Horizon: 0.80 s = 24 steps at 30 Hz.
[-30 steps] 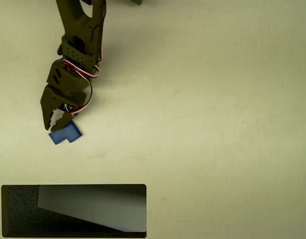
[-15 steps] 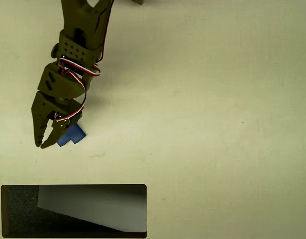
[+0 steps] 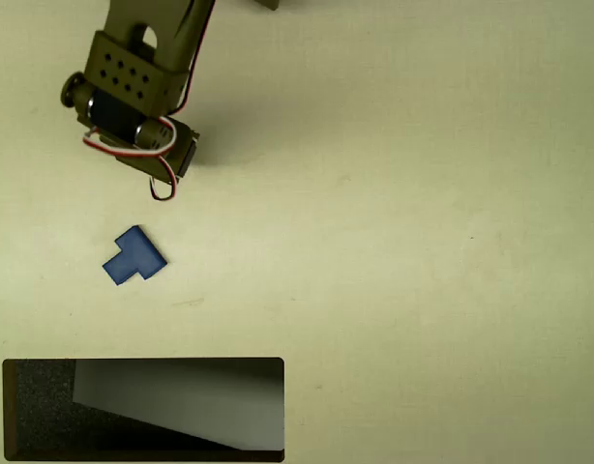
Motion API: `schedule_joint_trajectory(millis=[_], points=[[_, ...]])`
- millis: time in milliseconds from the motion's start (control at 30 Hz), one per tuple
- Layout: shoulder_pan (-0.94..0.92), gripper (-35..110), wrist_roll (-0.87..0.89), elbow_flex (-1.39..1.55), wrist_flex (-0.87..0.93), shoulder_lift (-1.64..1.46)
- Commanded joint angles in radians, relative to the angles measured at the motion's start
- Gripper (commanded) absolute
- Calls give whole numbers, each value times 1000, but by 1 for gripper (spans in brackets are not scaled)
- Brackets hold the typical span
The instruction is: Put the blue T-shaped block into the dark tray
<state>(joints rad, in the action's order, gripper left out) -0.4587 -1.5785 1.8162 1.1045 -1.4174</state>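
table [image 3: 423, 242]: pale cream top, looking pretty plain | sitting under flat light | showing a few faint scuffs and one tiny dark speck at right

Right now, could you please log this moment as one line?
blue T-shaped block: on table, ungrasped | dark tray: without block | arm: drawn back from block

Blue block [image 3: 134, 257]; black speckled tray [image 3: 36, 406]; olive arm [image 3: 133, 82].
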Motion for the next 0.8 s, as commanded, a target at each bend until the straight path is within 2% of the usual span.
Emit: schedule_joint_trajectory(millis=[0, 200, 767], points=[[-18, 0, 11, -121, 67, 87], [-6, 0, 51, -354, 57, 262], [34, 0, 106, -811, -255, 595]])
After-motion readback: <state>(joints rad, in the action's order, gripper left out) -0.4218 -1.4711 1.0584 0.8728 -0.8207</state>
